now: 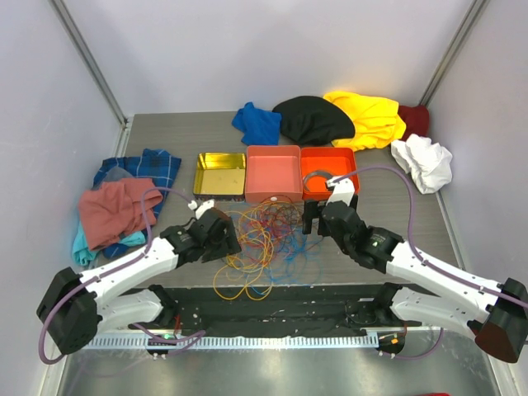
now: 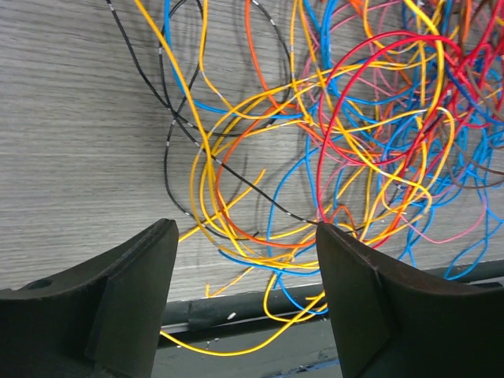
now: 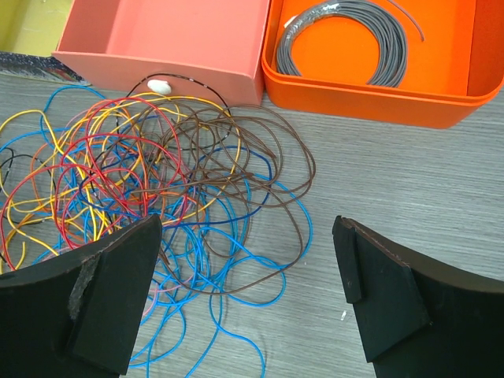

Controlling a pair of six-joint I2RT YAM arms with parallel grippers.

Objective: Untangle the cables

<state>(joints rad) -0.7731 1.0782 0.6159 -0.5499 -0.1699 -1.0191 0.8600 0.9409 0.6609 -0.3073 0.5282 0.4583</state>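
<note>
cables [image 1: 262, 235]: tangled | left pincer [image 2: 246, 236]: wide, empty, left of cables | right pincer [image 3: 246, 228]: wide, empty, right of cables | advice: pinch one outlying loop, draw outward slowly

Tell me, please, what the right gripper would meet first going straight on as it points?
The right gripper would probably meet the pink and orange bins first; depth is unclear.
</note>
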